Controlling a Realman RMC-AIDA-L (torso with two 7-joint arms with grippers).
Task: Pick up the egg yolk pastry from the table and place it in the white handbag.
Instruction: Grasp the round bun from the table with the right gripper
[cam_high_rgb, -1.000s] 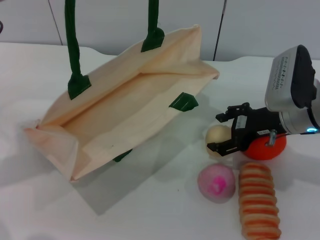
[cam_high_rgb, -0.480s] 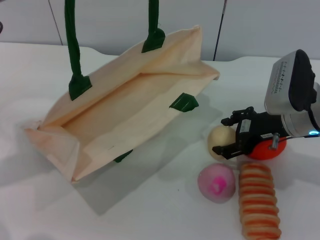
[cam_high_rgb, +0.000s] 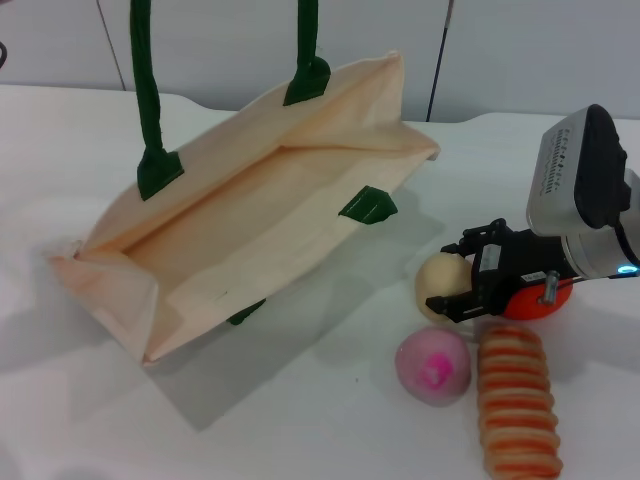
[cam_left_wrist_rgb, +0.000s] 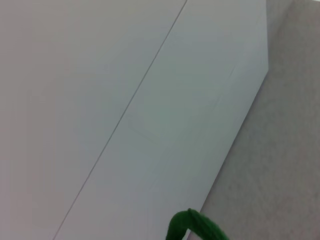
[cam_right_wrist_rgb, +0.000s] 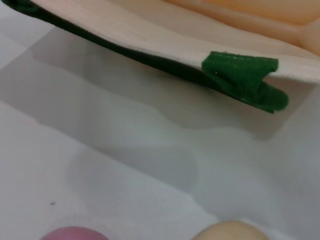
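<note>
The egg yolk pastry (cam_high_rgb: 436, 284), a pale cream ball, lies on the white table to the right of the white handbag (cam_high_rgb: 250, 210). The handbag is tilted with its mouth open and its green handles (cam_high_rgb: 146, 90) rise out of the top of the head view. My right gripper (cam_high_rgb: 448, 275) is open, with one black finger on each side of the pastry's right half. In the right wrist view the top of the pastry (cam_right_wrist_rgb: 230, 231) shows below the handbag's edge (cam_right_wrist_rgb: 150, 25). My left gripper is out of view; its wrist view shows only a wall and a piece of green handle (cam_left_wrist_rgb: 192, 227).
An orange fruit (cam_high_rgb: 535, 300) sits right behind the gripper fingers. A pink ball with a magenta spot (cam_high_rgb: 432, 365) and a striped orange-cream roll (cam_high_rgb: 515, 400) lie just in front of the pastry. The pink ball also shows in the right wrist view (cam_right_wrist_rgb: 70, 233).
My right gripper has shifted a little to the right and toward the front. The pastry has moved slightly toward the front with it. The handbag has not moved.
</note>
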